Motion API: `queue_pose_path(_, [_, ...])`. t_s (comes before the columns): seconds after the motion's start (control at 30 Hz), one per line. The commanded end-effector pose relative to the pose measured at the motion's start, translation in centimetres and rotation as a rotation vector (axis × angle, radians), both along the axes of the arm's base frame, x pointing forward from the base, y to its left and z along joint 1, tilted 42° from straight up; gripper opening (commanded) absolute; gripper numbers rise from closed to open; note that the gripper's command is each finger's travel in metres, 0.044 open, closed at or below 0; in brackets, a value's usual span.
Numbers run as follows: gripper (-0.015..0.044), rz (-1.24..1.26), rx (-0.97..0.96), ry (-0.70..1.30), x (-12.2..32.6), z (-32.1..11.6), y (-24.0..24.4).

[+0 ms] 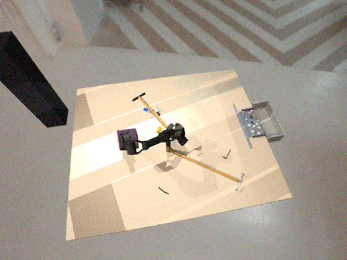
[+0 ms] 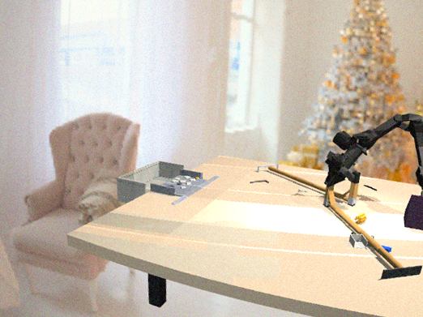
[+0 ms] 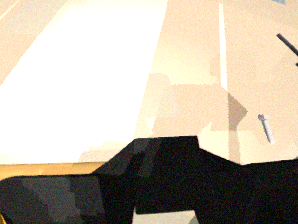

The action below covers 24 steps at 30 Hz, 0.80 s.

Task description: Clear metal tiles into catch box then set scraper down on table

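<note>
Up top, we're looking steeply down from high over the table (image 1: 145, 201) (image 2: 245, 278) (image 3: 30, 130), the whole tabletop in shot. Over to the exterior view: it's lower, off to the side, slanting across the table, the catch box (image 1: 281, 130) (image 2: 132, 186) on the far left, the arm (image 1: 153, 141) (image 2: 421, 145) at right. Both share these. And the wrist view, right in close, faces down over the gripper (image 1: 169, 142) (image 2: 341, 202) (image 3: 165, 175), sharing a patch of table with both.
</note>
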State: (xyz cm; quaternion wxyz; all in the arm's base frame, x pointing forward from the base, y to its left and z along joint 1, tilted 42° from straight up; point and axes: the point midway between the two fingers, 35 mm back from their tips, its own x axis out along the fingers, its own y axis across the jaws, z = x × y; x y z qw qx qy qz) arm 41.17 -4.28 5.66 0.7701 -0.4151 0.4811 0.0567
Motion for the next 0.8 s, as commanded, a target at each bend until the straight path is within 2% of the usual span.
queue_pose_path(0.0, [0.0, -0.001, 0.0, -0.002, -0.1, 0.2, 0.1])
queue_pose_path(0.77, [0.0, -0.001, 0.001, 0.0, -3.5, -0.1, 0.8])
